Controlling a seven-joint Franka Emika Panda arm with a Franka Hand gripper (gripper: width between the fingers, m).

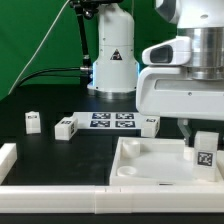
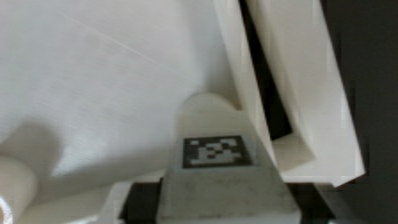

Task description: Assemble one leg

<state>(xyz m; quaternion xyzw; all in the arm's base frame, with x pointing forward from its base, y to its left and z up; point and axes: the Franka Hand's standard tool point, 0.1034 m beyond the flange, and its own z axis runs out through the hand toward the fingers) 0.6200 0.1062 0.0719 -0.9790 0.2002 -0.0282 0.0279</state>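
Note:
My gripper (image 1: pixel 203 137) is shut on a leg (image 1: pixel 204 151), a small white block with a black-and-white tag facing the camera. It holds the leg upright over the right part of the large white tray (image 1: pixel 135 165), low inside the rim. In the wrist view the leg (image 2: pixel 217 160) sits between the two dark fingers (image 2: pixel 143 200), with its tip close to the tray's raised rim (image 2: pixel 294 80). I cannot tell whether the leg touches the tray. Three more legs lie on the black table: one (image 1: pixel 33 121), a second (image 1: pixel 65 127) and a third (image 1: pixel 150 122).
The marker board (image 1: pixel 112 120) lies flat behind the tray, between the loose legs. The robot's white base (image 1: pixel 112 60) stands at the back. A low white wall (image 1: pixel 60 198) runs along the front edge and the exterior view's left side.

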